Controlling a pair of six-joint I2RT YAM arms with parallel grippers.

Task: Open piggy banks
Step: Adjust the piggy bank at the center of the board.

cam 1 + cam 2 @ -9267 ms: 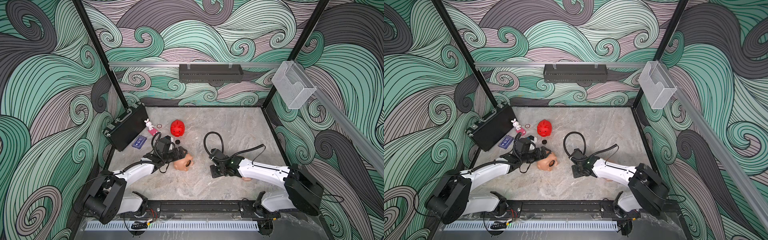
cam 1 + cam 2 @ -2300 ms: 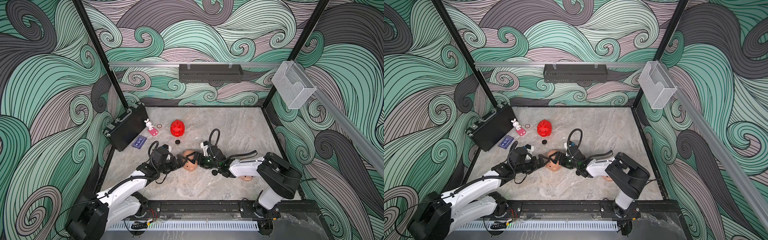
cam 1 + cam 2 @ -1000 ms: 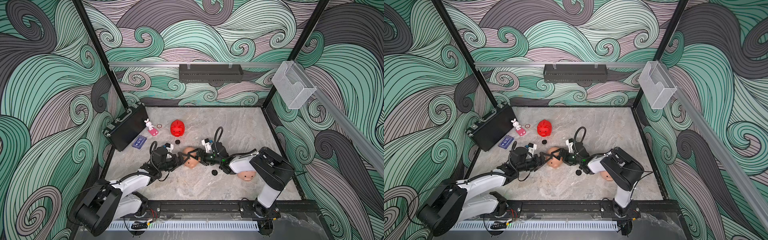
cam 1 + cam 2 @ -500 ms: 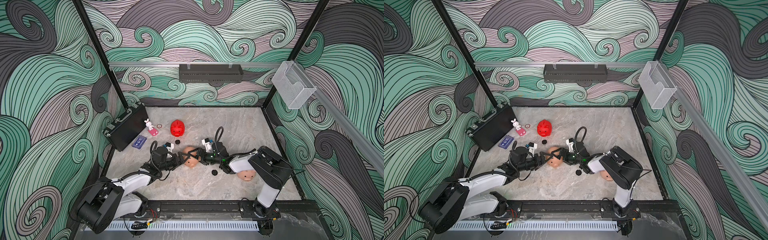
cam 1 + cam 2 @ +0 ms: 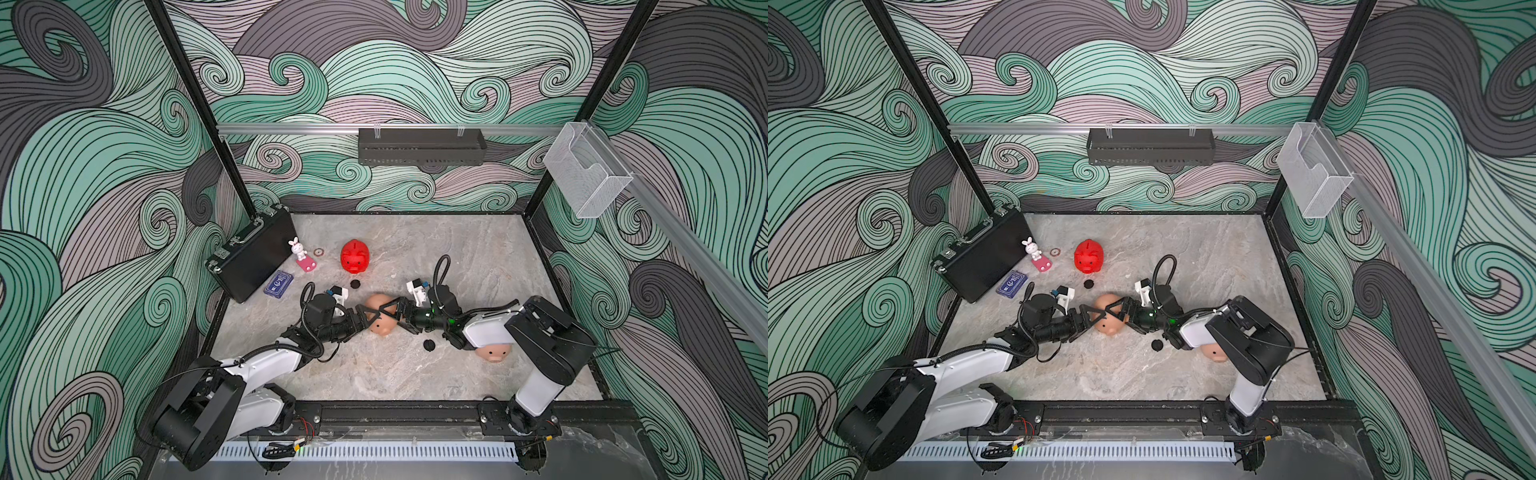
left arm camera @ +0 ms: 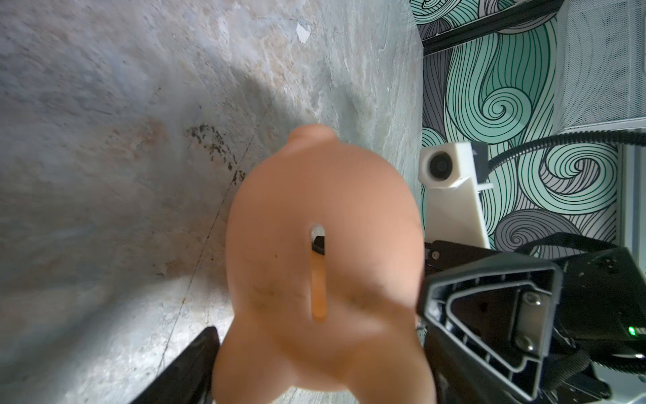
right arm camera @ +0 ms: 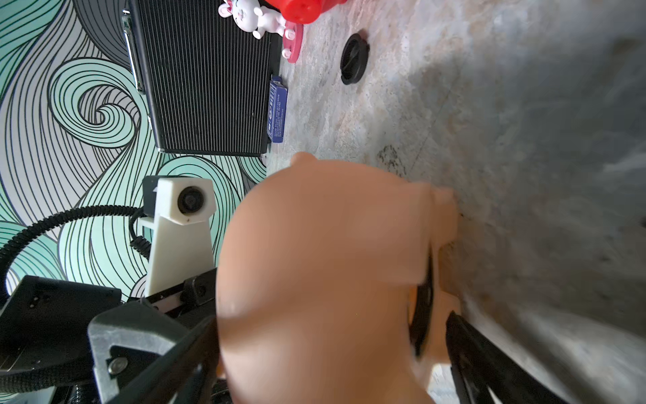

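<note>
Three piggy banks sit on the marble-patterned desk (image 5: 478, 257). One is bright red (image 5: 354, 257) and stands toward the back of the desk. Two are peach-pink. One peach-pink piggy bank (image 5: 380, 316) lies at mid-desk between the two arms; the other peach-pink piggy bank (image 5: 492, 353) rests partly hidden beneath the right arm, its snout showing.

The left claw (image 5: 368, 318) and the right claw (image 5: 395, 316) meet from opposite sides at the middle pig. In the left wrist view the pig's back and coin slot (image 6: 318, 276) fill the frame, with one left finger (image 6: 188, 367) alongside its flank. In the right wrist view the right claw's fingers flank the pig, one finger (image 7: 489, 363) set beside its open belly hole. The left claw is clamped on the pig; the right claw is merely spread around it.

Two loose black plugs lie on the desk: one plug (image 5: 355, 284) just in front of the red pig, another plug (image 5: 428, 344) near the right arm.

Along the desk's left side stand one black case (image 5: 253, 253), one white rabbit figurine (image 5: 300, 254) on a pink base, one blue card (image 5: 279, 284) and one small ring (image 5: 318, 252).
</note>
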